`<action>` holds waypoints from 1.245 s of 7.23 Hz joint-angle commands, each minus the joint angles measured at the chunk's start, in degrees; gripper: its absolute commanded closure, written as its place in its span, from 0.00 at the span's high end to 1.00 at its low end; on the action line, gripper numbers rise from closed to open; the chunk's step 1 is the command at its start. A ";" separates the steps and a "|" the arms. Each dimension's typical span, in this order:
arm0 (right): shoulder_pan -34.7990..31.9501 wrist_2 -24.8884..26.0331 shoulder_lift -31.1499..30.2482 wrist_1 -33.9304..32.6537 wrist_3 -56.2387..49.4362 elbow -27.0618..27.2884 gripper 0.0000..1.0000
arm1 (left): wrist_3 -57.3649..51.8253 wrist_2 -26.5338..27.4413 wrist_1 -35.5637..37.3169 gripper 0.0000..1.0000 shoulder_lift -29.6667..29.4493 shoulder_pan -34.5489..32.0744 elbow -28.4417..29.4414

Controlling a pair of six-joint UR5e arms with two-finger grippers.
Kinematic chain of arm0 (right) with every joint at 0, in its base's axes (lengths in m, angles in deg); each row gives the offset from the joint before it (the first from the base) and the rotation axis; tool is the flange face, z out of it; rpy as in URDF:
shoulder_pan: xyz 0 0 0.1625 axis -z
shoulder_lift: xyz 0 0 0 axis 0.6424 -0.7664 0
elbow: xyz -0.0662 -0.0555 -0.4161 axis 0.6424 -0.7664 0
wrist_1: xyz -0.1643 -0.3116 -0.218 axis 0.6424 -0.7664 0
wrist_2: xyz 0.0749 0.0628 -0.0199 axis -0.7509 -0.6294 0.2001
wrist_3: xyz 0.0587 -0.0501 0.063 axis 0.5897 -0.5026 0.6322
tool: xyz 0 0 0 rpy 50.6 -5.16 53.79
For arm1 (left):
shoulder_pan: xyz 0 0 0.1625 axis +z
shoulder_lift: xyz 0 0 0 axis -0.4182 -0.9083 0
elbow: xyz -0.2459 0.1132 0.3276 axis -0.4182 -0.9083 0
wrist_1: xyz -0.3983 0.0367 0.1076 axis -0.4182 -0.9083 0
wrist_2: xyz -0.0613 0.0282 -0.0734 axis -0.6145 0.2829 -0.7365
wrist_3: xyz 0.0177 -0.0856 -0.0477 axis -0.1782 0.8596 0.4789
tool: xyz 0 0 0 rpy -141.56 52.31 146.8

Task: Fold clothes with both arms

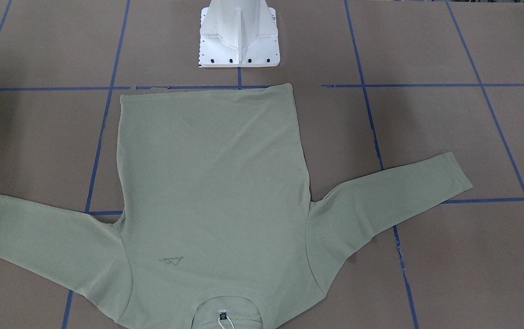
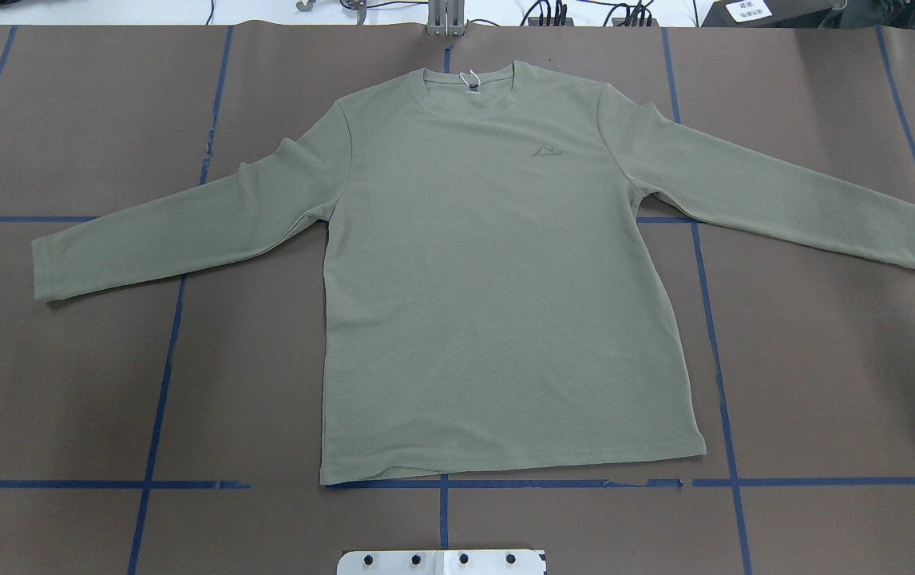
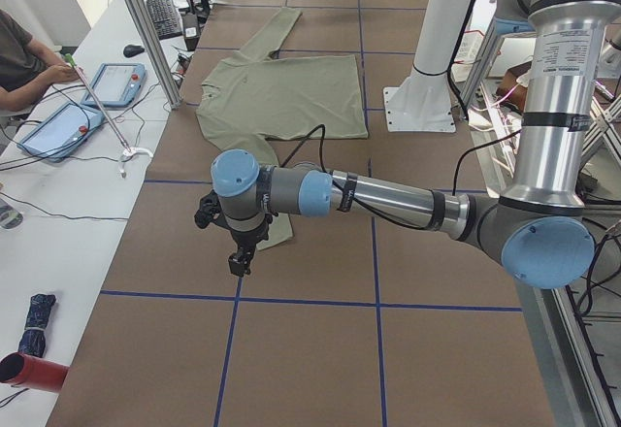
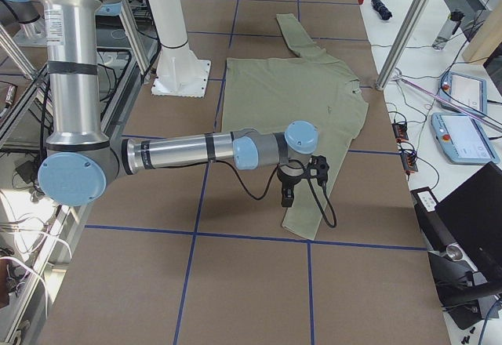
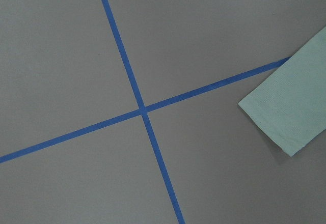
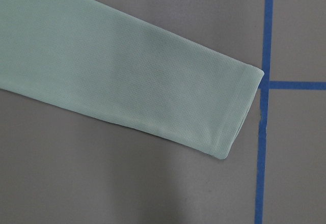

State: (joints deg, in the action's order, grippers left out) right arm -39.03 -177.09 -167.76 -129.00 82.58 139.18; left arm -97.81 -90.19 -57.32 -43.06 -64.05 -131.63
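Note:
The sage-green long-sleeved shirt [image 2: 497, 279] lies flat and face up on the brown table, sleeves spread, neck with its label and white tag [image 2: 469, 80] away from the robot. It also shows in the front-facing view [image 1: 211, 183]. My left gripper [image 3: 238, 262] hangs above the table near the left sleeve cuff [image 5: 290, 107]; it is open. My right gripper [image 4: 287, 197] hangs above the right sleeve cuff [image 6: 224, 112]; I cannot tell whether it is open or shut. Neither wrist view shows fingers.
The white pedestal base [image 1: 239, 36] stands just behind the shirt's hem. Blue tape lines [image 2: 162, 383] grid the table. A side table with tablets [image 3: 116, 82] and a seated operator [image 3: 24, 58] runs along the far edge. Metal frame posts [image 4: 412, 23] stand there.

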 commanded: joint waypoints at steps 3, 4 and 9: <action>0.60 0.67 10.62 12.64 0.98 -23.15 0.92 | 0.01 -0.01 -0.05 1.00 -0.02 0.01 -0.09; 0.69 1.45 12.39 15.37 0.99 -27.30 0.91 | 0.01 -0.10 -0.14 1.00 -0.02 0.01 -0.09; 2.54 2.87 17.33 16.71 4.04 -37.80 0.83 | 0.01 -0.10 -0.14 1.00 -0.28 0.09 0.09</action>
State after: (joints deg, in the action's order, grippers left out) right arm -36.51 -174.48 -151.20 -112.46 84.91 103.27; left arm -97.80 -90.26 -57.46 -43.21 -63.96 -131.53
